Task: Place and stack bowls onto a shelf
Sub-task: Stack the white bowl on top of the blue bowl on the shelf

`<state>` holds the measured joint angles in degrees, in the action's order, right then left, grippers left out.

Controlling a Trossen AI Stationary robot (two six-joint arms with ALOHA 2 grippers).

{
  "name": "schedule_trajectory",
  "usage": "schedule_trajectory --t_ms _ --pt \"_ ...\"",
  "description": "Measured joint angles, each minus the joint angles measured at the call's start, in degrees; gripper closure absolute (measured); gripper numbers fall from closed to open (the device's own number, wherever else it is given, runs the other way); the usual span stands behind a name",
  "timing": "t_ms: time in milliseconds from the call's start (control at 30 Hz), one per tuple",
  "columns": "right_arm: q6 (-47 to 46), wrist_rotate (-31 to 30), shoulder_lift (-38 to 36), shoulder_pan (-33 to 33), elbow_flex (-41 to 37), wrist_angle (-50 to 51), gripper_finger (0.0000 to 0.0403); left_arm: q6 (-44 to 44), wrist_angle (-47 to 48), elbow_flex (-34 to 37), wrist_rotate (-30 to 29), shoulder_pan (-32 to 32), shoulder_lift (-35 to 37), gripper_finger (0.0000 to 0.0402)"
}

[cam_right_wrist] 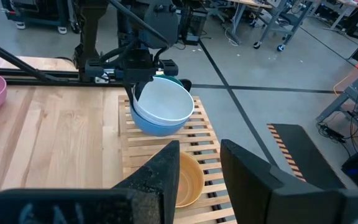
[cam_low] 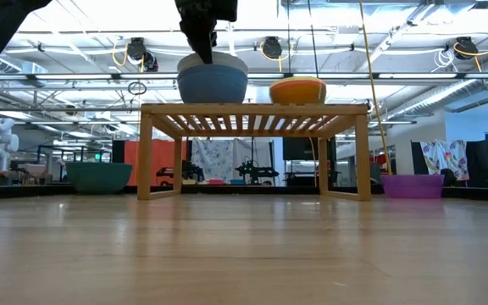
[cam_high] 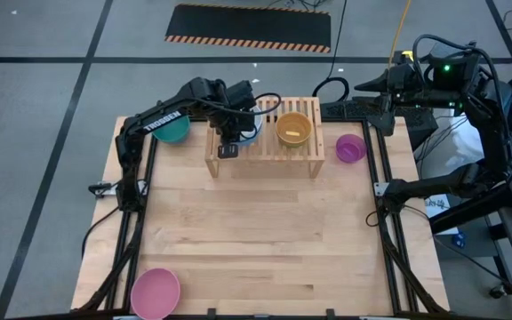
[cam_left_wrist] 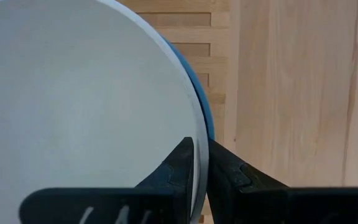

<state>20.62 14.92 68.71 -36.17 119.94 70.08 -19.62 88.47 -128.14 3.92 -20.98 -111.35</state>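
Clamped on the rim of the white bowl [cam_left_wrist: 86,106], one of our left fingers [cam_left_wrist: 176,171] sits inside the wall and the other outside, so the left gripper [cam_high: 229,133] is grasping that bowl over the left end of the shelf [cam_high: 305,156]. The white bowl is nested in the blue bowl [cam_right_wrist: 151,124], which sits on the slats; we cannot tell whether it has seated fully.

Going left to right in the high view: a pink bowl [cam_high: 155,292] waits at the table's near left corner, a teal bowl [cam_high: 172,131] sits on the table beside the shelf, then comes the white-in-blue stack, then a yellow bowl [cam_high: 293,129] on the shelf's right half, and a purple bowl [cam_high: 350,148] on the table just past its right end. Our right gripper [cam_right_wrist: 197,163] hangs parted and empty to the right of the shelf.

We judge the task partly done: three bowls are up, three visible ones remain.

All bowls sit mouth-up; the shelf's long axis runs left to right.
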Motion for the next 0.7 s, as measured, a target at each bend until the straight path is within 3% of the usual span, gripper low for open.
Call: schedule_trajectory --t_ms 200,467,700 --pt "-0.4 0.0 0.0 0.0 0.0 0.0 0.0291 0.5 0.3 -0.5 0.0 0.0 0.0 0.0364" --pt "-0.4 0.0 0.0 0.0 0.0 0.0 0.0291 0.3 1.2 -6.8 0.1 0.0 0.1 0.0364" --pt "-0.4 0.0 0.0 0.0 0.0 0.0 0.0291 0.2 1.6 -6.9 0.0 0.2 0.1 0.0364"
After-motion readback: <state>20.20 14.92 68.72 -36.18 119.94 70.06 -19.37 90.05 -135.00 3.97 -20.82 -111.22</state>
